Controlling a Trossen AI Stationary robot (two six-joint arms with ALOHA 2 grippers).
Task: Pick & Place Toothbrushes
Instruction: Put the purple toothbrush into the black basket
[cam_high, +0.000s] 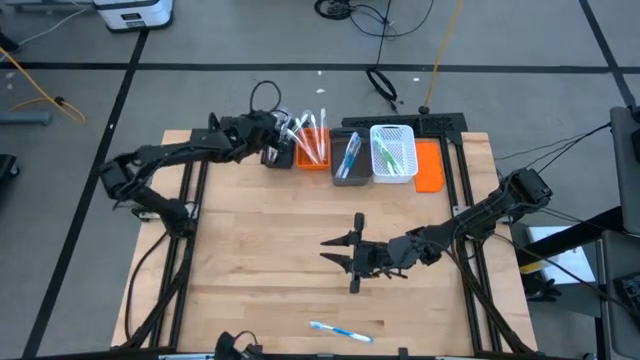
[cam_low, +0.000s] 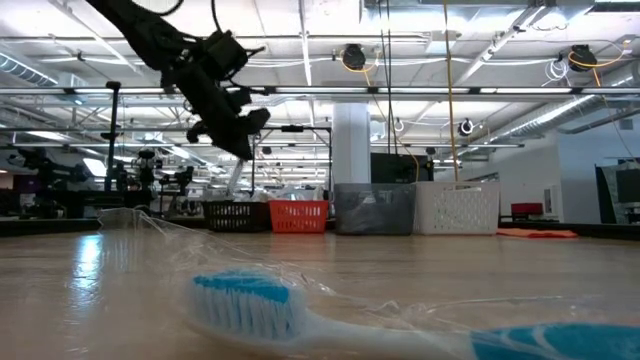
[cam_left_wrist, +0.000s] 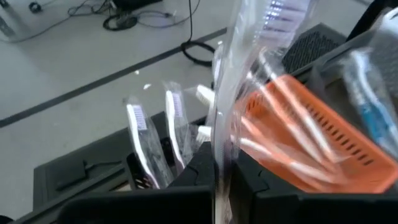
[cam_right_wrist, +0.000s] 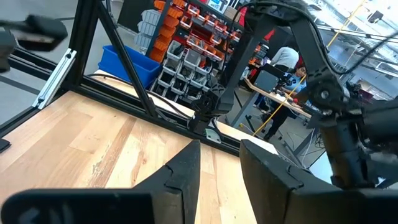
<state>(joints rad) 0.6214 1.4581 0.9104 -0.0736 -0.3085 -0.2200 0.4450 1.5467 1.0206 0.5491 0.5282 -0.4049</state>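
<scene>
Left pincer clamped on wrapped toothbrush, raised over black bin | right pincer apart, low.

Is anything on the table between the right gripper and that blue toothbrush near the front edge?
Nothing visible. Only bare wood lies between the right gripper and the blue toothbrush in the high view.

Four bins in row along table back edge: black bin leftmost, then orange bin, grey bin, white bin. Flat mat right of white bin. Toothbrushes standing in orange bin. Left gripper over black bin, bagged toothbrush in it. Right gripper mid-table. Lone toothbrush at front edge.
</scene>
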